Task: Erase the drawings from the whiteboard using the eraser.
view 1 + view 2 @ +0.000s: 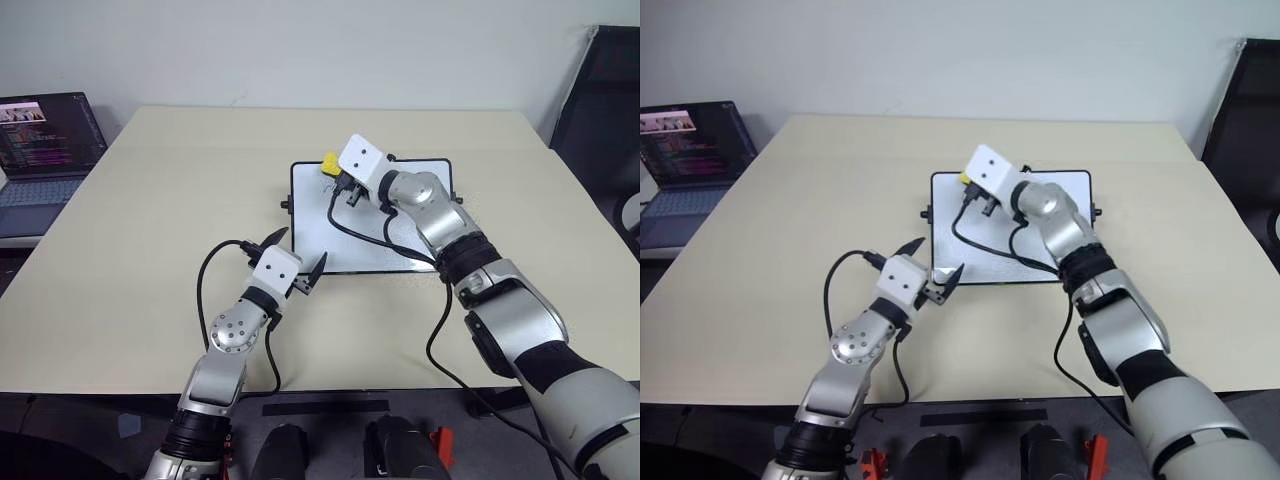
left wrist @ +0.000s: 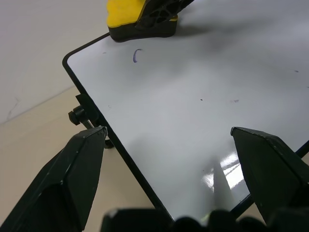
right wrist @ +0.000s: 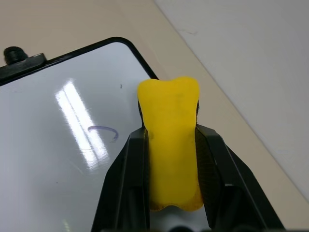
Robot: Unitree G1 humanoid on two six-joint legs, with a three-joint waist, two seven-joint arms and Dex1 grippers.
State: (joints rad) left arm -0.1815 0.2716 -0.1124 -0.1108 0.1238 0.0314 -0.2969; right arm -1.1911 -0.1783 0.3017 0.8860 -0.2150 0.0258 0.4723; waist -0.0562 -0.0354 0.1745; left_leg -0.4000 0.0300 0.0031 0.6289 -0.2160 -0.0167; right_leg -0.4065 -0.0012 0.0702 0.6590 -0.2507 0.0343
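Two black fingers of the right gripper pinch the eraser at the whiteboard's far left corner, just beside one hook-shaped drawing the wrist views reveal. The left gripper hovers spread wide at the near-left edge on the table.
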